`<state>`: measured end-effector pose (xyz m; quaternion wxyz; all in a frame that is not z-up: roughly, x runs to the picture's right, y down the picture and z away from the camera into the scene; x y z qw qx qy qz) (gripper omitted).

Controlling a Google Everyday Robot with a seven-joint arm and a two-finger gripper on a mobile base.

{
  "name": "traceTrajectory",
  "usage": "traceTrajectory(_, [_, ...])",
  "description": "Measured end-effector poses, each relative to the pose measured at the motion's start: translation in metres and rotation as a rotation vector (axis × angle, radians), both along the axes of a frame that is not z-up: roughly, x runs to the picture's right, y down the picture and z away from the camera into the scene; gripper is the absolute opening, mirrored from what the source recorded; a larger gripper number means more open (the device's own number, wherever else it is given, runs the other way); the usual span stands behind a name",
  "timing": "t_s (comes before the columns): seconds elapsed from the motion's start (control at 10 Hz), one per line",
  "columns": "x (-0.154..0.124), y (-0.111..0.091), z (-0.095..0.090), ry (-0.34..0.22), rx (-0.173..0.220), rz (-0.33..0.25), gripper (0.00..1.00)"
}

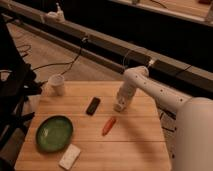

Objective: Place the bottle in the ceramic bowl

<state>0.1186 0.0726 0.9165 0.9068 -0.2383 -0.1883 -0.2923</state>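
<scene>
Gripper (120,106) low over table (145,142), right side, hold cannot be told; advise centred grasp before transfer to green ceramic bowl (54,133).

Dim, warm light: the table (137,146), end effector (120,105) low over its right side, glows against dark surroundings.

- The gripper (120,106) hangs low over the back of the wooden table (145,145), just right of a flat black object (92,105)
- An orange object (108,125) lies between the gripper and the green bowl (54,133)
- A white block (70,156) sits just beside the bowl's front rim
- A white cup (57,85) stands well behind the bowl
- The table's front right is bare wood
</scene>
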Motion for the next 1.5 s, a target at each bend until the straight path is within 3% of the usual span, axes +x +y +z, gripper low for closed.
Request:
traceTrajectory(0.2, [-0.013, -0.012, -0.015, -0.008, 0.013, -0.008, 0.02])
traceTrajectory(0.4, [-0.046, -0.027, -0.038, -0.058, 0.021, -0.008, 0.00])
traceTrajectory(0.8, [-0.155, -0.048, -0.109, -0.322, 0.037, -0.003, 0.00])
traceTrajectory(1.1, [-0.230, -0.033, -0.176, -0.576, 0.022, -0.047, 0.00])
traceTrajectory(1.3, [-0.248, -0.024, -0.200, -0.658, 0.008, -0.069, 0.00])
traceTrajectory(1.5, [-0.247, -0.024, -0.199, -0.656, 0.008, -0.070, 0.00])
